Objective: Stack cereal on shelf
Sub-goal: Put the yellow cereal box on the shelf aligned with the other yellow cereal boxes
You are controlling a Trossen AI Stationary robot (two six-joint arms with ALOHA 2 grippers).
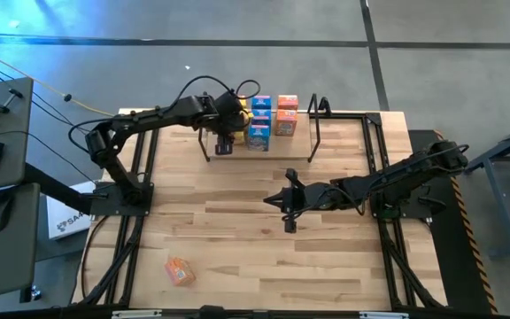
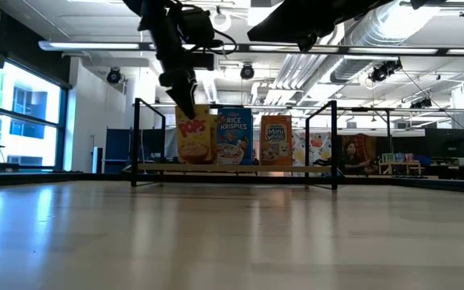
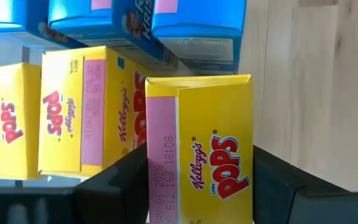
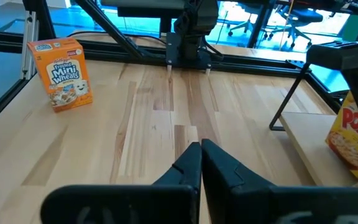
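Note:
The shelf (image 2: 240, 167), a light plank on a black wire frame, stands at the table's far middle. On it stand a blue cereal box (image 2: 234, 137) and an orange one (image 2: 276, 138), with more yellow boxes (image 3: 73, 112) and blue boxes (image 3: 148, 25) behind. My left gripper (image 2: 185, 101) is over the shelf's left part, shut on a yellow Pops box (image 3: 199, 155). My right gripper (image 1: 288, 202) hangs shut over the table's middle, touching nothing. One orange box (image 4: 59, 73) stands upright on the tabletop near the front left. My left gripper pinches the yellow Pops box between its two fingers (image 3: 114, 186), one on either side of the box (image 3: 160, 180). The fingers slant down from above onto its upper end (image 2: 190, 117). The box stands upright at the plank; whether its bottom rests there I cannot tell.
Black upright wire loops (image 1: 319, 106) close the shelf's ends. Black frame rails (image 1: 140, 177) run along both sides of the wooden tabletop (image 1: 237, 248). The room lies behind, and a person (image 2: 350, 155) sits far off.

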